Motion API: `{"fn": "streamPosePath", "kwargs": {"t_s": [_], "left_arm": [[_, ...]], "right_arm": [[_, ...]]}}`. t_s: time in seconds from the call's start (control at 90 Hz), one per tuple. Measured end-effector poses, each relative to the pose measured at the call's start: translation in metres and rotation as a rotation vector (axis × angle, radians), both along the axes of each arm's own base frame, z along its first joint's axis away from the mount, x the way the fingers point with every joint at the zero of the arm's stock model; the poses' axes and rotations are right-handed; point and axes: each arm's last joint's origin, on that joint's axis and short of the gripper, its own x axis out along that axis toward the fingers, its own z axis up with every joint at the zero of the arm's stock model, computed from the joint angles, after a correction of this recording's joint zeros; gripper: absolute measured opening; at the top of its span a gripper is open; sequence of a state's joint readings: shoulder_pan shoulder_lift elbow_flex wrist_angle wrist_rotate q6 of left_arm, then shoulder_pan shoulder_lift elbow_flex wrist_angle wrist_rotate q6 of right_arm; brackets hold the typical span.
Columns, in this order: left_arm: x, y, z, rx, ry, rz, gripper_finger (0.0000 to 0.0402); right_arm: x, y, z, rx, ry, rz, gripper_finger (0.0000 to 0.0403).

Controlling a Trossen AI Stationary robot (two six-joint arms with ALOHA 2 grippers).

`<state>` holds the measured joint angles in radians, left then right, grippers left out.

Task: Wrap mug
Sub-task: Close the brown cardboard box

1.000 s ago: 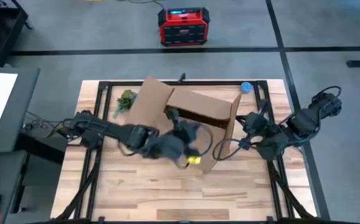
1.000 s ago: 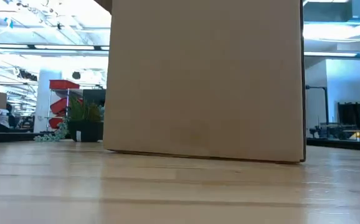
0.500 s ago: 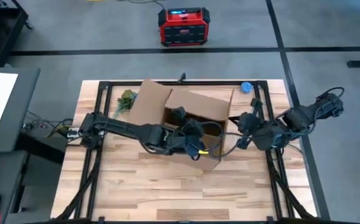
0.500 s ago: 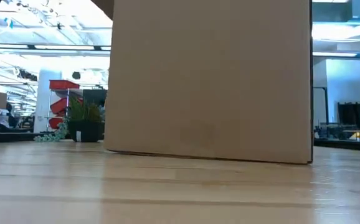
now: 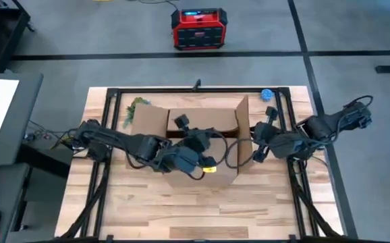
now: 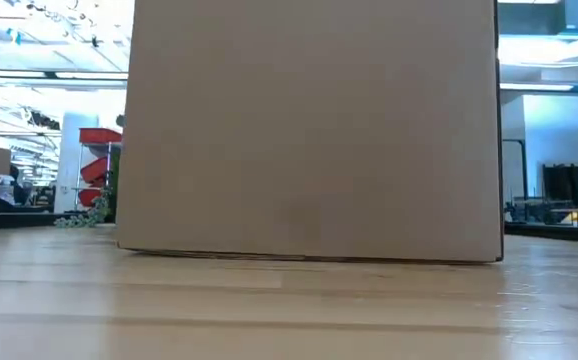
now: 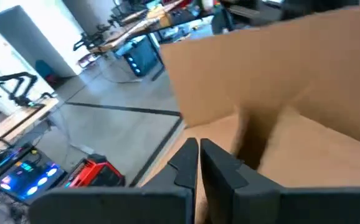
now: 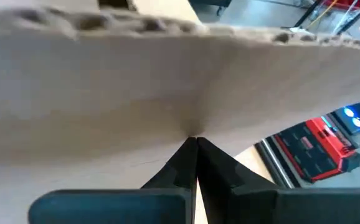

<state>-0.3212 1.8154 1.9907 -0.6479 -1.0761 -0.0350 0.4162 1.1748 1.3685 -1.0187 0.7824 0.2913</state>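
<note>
Since a second ago the cardboard box [image 5: 185, 145] has been pulled from a skewed, splayed pose into a squarer one, its flaps now standing more upright, and in the low view its near wall [image 6: 309, 130] is spreading wider to the left, hiding the plant pot that showed beside it earlier.

The left gripper [image 7: 198, 158] is reaching into the open top of the box from the left, with its fingers pressed together and nothing visibly between them. The box's inner wall is rising just ahead of those fingers. A small yellow patch [image 5: 210, 169] is showing beside this gripper in the high view; it may belong to the arm itself, and no mug is plainly visible in any view.

The right gripper [image 8: 195, 149] is sitting at the box's right flap, its fingers closed with their tips against the flap's outer face, apparently pushing it.

The box is lying at the middle of the table [image 5: 148, 216], its long axis running left to right, opening facing up. Behind it, a green plant [image 5: 133, 108] is peeking out near the table's back left, and a small blue object [image 5: 267, 95] is lying at the back right. A red case [image 5: 198, 28] is standing on the floor beyond.
</note>
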Motion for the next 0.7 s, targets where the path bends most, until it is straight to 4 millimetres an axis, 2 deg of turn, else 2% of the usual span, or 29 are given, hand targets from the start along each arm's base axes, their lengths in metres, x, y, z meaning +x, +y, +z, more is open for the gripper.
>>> {"fn": "streamPosePath", "kwargs": {"t_s": [0.1, 0.244, 0.3, 0.411, 0.522, 0.7], "left_arm": [[0.0, 0.024, -0.004, 0.025, 0.041, 0.114, 0.0], [0.003, 0.055, -0.031, -0.029, 0.143, 0.238, 0.0], [0.002, 0.062, -0.039, -0.067, 0.177, 0.259, 0.0], [0.013, 0.064, -0.059, -0.102, 0.212, 0.264, 0.0], [0.022, 0.055, -0.08, -0.106, 0.267, 0.23, 0.0], [0.02, 0.047, -0.088, -0.108, 0.297, 0.216, 0.0]], "right_arm": [[0.004, 0.0, -0.003, -0.005, 0.011, -0.005, 0.0], [0.007, -0.004, -0.004, 0.042, -0.036, -0.09, 0.0], [0.008, -0.006, -0.004, 0.042, -0.04, -0.103, 0.0], [0.01, -0.009, -0.004, 0.04, -0.043, -0.12, 0.0], [0.014, -0.012, -0.004, 0.043, -0.028, -0.088, 0.0], [0.035, -0.01, -0.018, 0.051, 0.042, -0.034, 0.0]]}}
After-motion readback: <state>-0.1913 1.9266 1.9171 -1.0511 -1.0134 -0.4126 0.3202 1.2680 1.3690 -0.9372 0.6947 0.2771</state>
